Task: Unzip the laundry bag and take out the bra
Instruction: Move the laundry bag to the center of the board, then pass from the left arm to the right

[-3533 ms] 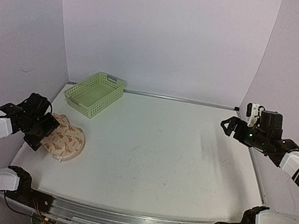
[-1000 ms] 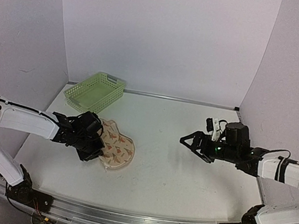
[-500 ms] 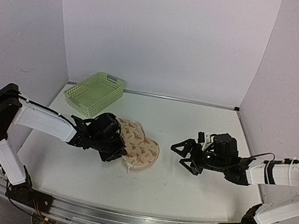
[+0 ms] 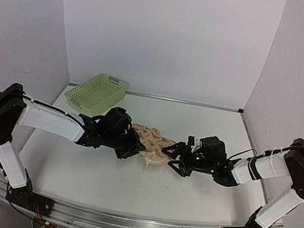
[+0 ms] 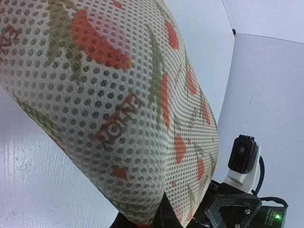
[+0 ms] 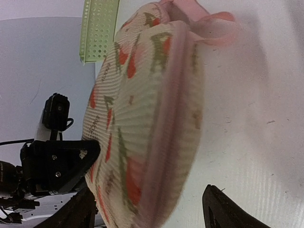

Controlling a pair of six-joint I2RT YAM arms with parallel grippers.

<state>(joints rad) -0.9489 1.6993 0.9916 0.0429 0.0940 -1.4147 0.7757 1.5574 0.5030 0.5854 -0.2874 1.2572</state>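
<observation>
The laundry bag [image 4: 152,142], beige mesh fabric with orange-red and green motifs and a pink edge, hangs just above the middle of the table. My left gripper [image 4: 128,147] is shut on its left end; in the left wrist view the laundry bag [image 5: 118,95] fills much of the frame, and the fingertips show at the bottom edge. My right gripper [image 4: 175,156] stands open at the bag's right end. In the right wrist view the laundry bag [image 6: 142,109] sits between the right gripper's [image 6: 148,202] fingers, and the right one stands apart from the fabric. The bra is hidden.
A light green lattice basket [image 4: 95,95] stands at the back left, and the basket [image 6: 99,28] also shows in the right wrist view. A pink loop [image 6: 209,26] sticks out at the bag's far end. The left arm [image 6: 52,161] sits to the left of the bag.
My left arm has carried the bag rightward from the left side to the table's middle. My right arm has swung in leftward, and its jaws now straddle the bag's right end, slightly narrower.
</observation>
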